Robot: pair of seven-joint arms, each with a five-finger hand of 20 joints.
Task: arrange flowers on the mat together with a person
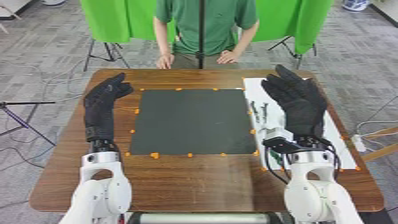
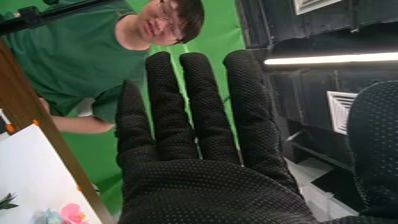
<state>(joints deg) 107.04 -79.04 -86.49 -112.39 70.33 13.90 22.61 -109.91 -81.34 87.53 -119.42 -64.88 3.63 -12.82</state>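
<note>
The right hand [image 1: 304,106] is held above the white sheet [image 1: 257,91], its fingers straightened and its thumb set apart from them. Beneath and around it, a pink flower [image 2: 73,213] and a green leaf [image 2: 7,202] are laid on the sheet. To the left, the dark mat [image 1: 191,125] is edged with orange marks. Left of the mat, the left hand [image 1: 100,102] is held above the table [image 1: 191,182], thumb and fingers nearly closed.

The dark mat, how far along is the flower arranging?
Nothing looks arranged on the dark mat yet. The robot's left hand is nearly closed and its right hand is open, both holding nothing. All the arranging seems left: a pink flower lies on the white sheet.
</note>
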